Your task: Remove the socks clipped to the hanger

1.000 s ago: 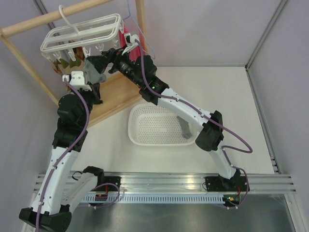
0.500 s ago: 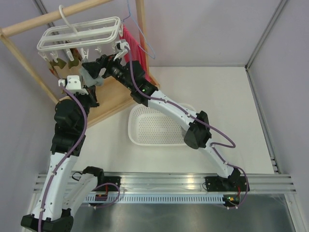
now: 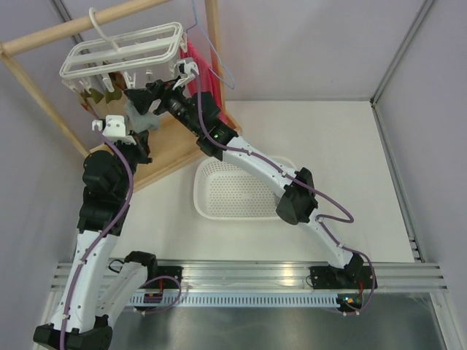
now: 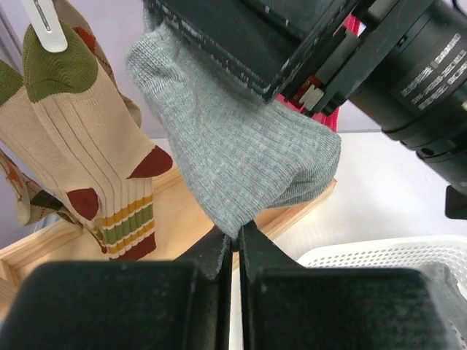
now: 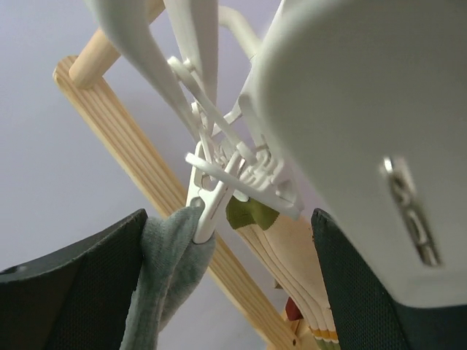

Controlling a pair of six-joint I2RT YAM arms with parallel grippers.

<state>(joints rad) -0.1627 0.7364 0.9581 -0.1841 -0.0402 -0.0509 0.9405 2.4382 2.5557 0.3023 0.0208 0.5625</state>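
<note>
Two grippers meet under the white plastic rectangular frame hanger (image 3: 124, 51) at the desk's far-left corner. The left gripper (image 4: 233, 251) is clamped on the grey ribbed sock (image 4: 241, 153), and the right gripper (image 5: 219, 284) is spread astride its small white clip (image 5: 211, 197). I'd squeeze that clip before tugging down.

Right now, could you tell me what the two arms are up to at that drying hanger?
They are working a grey sock off the white hanger. The left tool is shut on the sock's lower edge, while the right tool is open, with its fingers either side of the white clip that grips the sock's top. The sock is not yet free. Beside it, tan patterned socks hang clipped, and a white basket sits on the table below.
</note>
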